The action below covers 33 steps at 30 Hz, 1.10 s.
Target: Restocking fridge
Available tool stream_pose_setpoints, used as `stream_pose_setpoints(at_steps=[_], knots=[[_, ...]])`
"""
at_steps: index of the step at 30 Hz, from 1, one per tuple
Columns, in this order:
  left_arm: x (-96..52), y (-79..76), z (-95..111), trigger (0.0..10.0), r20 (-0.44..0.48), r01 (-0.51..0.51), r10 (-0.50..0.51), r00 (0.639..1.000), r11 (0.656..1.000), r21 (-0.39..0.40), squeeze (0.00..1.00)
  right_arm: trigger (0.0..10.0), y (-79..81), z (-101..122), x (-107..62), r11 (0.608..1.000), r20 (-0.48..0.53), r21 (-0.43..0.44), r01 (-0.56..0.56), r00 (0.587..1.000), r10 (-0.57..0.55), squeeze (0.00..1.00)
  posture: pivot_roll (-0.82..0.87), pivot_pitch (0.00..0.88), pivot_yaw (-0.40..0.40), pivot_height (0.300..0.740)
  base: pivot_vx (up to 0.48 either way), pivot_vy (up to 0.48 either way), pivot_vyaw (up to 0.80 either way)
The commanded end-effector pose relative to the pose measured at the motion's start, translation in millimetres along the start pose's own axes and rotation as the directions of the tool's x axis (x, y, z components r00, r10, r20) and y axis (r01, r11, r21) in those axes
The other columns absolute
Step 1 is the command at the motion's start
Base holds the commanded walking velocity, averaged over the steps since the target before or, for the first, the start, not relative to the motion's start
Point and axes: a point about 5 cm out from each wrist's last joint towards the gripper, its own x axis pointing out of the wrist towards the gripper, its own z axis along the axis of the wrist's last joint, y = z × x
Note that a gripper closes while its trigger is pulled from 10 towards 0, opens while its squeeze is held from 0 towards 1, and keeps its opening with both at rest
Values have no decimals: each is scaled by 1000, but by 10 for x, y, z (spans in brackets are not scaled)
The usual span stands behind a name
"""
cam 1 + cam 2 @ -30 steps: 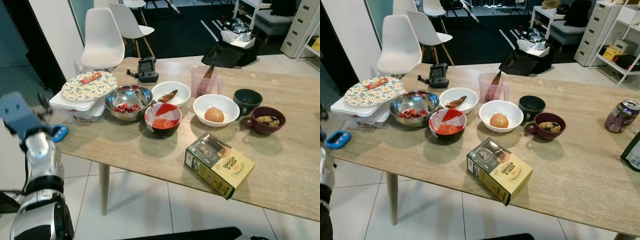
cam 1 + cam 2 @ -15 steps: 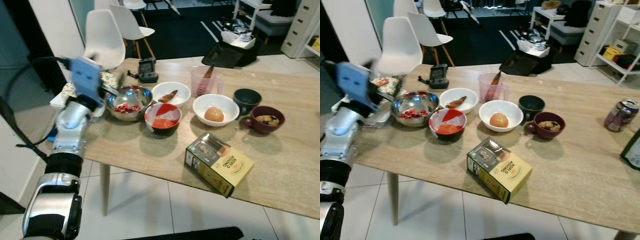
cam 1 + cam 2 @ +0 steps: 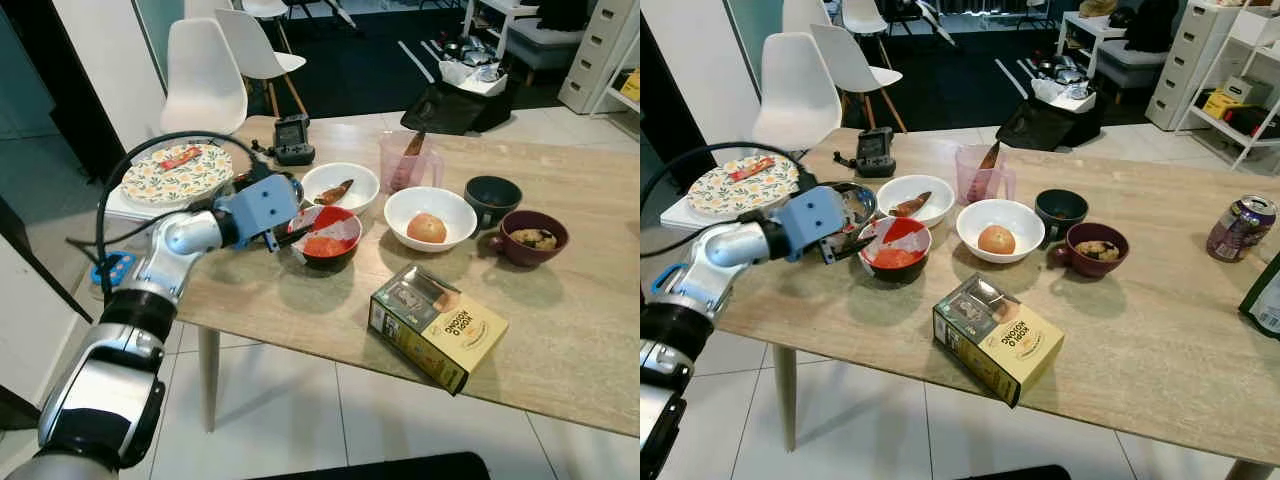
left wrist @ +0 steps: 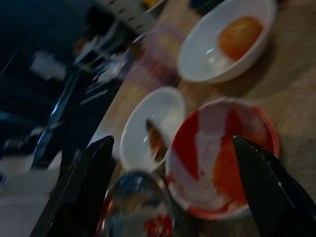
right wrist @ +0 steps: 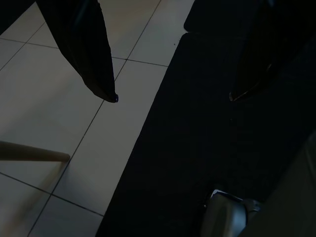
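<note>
My left gripper (image 3: 296, 228) hangs low over the wooden table (image 3: 560, 330), open, right at the near-left rim of a red bowl (image 3: 327, 235) of orange-red sauce under clear film. In the left wrist view the red bowl (image 4: 222, 158) lies between the two spread fingers (image 4: 81, 192). The arm partly hides a steel bowl (image 3: 262, 186) of red pieces. Also on the table are a white bowl (image 3: 340, 186) with a brown piece, another white bowl (image 3: 430, 217) with a round orange item, and a yellow box (image 3: 437, 326). My right gripper (image 5: 173, 98) hangs open above floor tiles.
A pink jug (image 3: 408, 160), a dark green bowl (image 3: 493, 198) and a maroon bowl (image 3: 530, 236) stand behind. A flowered plate (image 3: 178, 170) tops a white container at the left end, by a blue timer (image 3: 112, 268). A can (image 3: 1241, 228) sits far right. White chairs (image 3: 203, 80) stand behind.
My left arm has swung up from my left side and across the table's left end, stopping with its gripper at the red bowl. Nothing on the table has shifted.
</note>
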Motion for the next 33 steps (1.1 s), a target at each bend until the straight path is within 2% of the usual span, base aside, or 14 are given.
stream_pose_setpoints(at_steps=[1, 3, 4, 6, 7, 8, 11, 16, 19, 24, 29, 33], knots=[[68, -107, 47, 10000, 9, 152, -152, 988, 988, 28, 0, 10000, -51, -53, -8, 1000, -9, -5, 14, 1000, -14, 0, -51, 0, 6, 740, 0, 0, 0], [90, -159, 65, 10000, 18, 216, -217, 976, 976, 28, 0, 10000, -79, -84, -13, 1000, -13, -4, 21, 1000, -21, 0, -60, 0, 4, 740, 0, 0, 0], [90, -159, 65, 10000, 18, 216, -217, 976, 976, 28, 0, 10000, -79, -84, -13, 1000, -13, -4, 21, 1000, -21, 0, -60, 0, 4, 740, 0, 0, 0], [110, -242, 73, 10000, 31, 309, -309, 951, 951, 9, 0, 10000, -101, -134, -19, 1000, -21, -9, 26, 999, -26, 0, -66, 0, 2, 740, 0, 0, 0], [110, -242, 73, 10000, 31, 309, -309, 951, 951, 9, 0, 10000, -101, -134, -19, 1000, -21, -9, 26, 999, -26, 0, -66, 0, 2, 740, 0, 0, 0], [101, -312, 64, 10000, 17, 405, -405, 914, 914, 7, 0, 10000, -109, -221, -28, 1000, -37, -13, 27, 999, -28, 0, -77, 31, -1, 740, 0, 0, 0], [82, -333, 52, 10000, -5, 455, -455, 891, 890, 15, 0, 10000, -106, -306, -38, 1000, -55, -15, 25, 998, -26, 0, -80, 52, -1, 740, 0, 0, 0], [46, -251, -10, 10000, -80, 466, -462, 883, 884, 41, 0, 10000, -85, -448, -56, 1000, -83, -18, 16, 996, -17, 0, -89, 84, -3, 740, 0, 0, 0], [-30, -138, -101, 10000, -191, 459, -440, 878, 886, 69, 0, 10000, -75, -569, -77, 1000, -101, -21, 11, 995, -13, 0, -99, 116, -6, 740, 0, 0, 0], [-106, -36, -176, 10000, -277, 440, -407, 871, 895, 69, 0, 10000, -115, -551, -79, 999, -89, -28, 16, 996, -18, 0, -108, 149, -3, 740, 0, 0, 0], [-141, 6, -196, 10000, -286, 426, -394, 874, 903, 58, 0, 10000, -176, -421, -66, 999, -56, -31, 23, 998, -25, 0, -116, 159, -1, 740, 0, 0, 0], [-96, -13, -183, 10000, -265, 420, -390, 882, 905, 68, 0, 10000, -223, -321, -60, 999, -30, -36, 26, 999, -27, 0, -117, 165, -2, 740, 0, 0, 0]])
